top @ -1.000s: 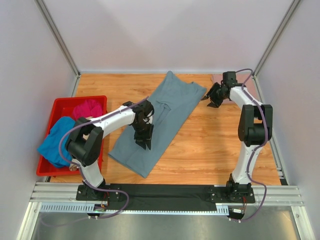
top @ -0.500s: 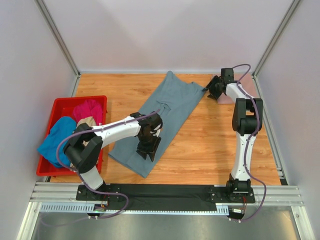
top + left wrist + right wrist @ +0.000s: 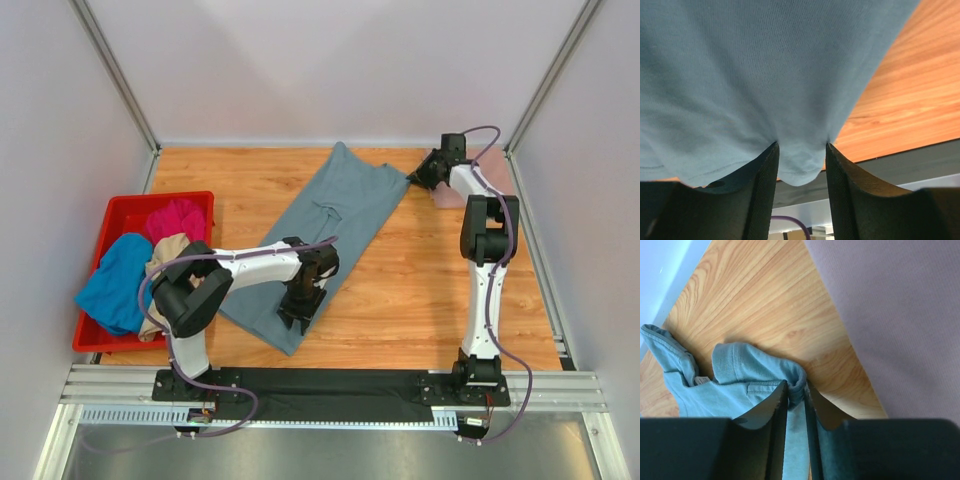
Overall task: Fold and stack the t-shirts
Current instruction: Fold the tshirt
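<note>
A slate grey-blue t-shirt [image 3: 335,215] lies flat and diagonal across the wooden table. My left gripper [image 3: 297,318] presses down on its near hem. In the left wrist view the left gripper [image 3: 802,146] is open, and a bulge of the grey-blue cloth [image 3: 765,65] sits loose between the fingertips. My right gripper [image 3: 415,178] is at the shirt's far right corner. In the right wrist view the right gripper [image 3: 796,385] is shut on a rolled fold of the shirt's neck edge [image 3: 735,365]. A dusty-pink t-shirt [image 3: 900,305] lies just beyond it, at the far right [image 3: 443,196].
A red bin [image 3: 150,200] at the left holds a bright blue shirt [image 3: 110,285], a magenta one [image 3: 178,218] and a beige one [image 3: 165,255]. White walls close the table on three sides. The black base rail [image 3: 330,385] runs along the near edge.
My left gripper slid down the grey-blue shirt to its near hem. My right gripper moved in to the shirt's far right corner and closed on the cloth.
</note>
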Tool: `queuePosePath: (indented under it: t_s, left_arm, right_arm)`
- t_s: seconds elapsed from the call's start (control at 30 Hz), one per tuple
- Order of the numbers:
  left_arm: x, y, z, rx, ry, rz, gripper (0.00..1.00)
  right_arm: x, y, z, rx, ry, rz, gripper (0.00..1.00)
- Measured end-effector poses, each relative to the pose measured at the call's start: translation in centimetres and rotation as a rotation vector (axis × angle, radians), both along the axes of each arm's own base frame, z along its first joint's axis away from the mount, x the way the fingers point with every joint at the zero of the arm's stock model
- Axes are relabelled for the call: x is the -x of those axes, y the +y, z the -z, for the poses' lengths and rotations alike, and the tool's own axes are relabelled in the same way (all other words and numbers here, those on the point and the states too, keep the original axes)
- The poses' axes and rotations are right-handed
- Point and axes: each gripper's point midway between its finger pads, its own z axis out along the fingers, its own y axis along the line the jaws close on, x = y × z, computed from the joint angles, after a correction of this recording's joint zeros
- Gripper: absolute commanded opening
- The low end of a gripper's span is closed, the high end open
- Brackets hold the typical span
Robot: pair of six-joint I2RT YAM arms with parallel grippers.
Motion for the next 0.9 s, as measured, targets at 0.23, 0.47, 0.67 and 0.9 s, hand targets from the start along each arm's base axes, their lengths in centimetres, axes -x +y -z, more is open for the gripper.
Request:
queuePosePath:
  t_s: [0.23, 0.47, 0.67, 0.9]
  left_arm:
    - [0.2, -1.3, 0.6, -0.026, 0.020, 0.018, 0.09]
    - [-0.5, -4.7, 0.3, 0.037, 0.042, 0.009, 0.00]
    - [-1.7, -8.8, -0.6, 0.134, 0.061, -0.025, 0.12]
    - [-2.7, -13.9, -3.4, 0.285, 0.079, -0.061, 0.37]
  right_arm:
    - [-1.0, -0.5, 0.3, -0.022, -0.014, 0.006, 0.12]
    - [-3.4, -1.4, 0.1, -0.028, -0.059, 0.014, 0.11]
    - [-5.8, -2.8, -0.1, -0.034, -0.114, 0.042, 0.19]
    - [-7.5, -4.4, -1.3, -0.046, -0.177, 0.050, 0.49]
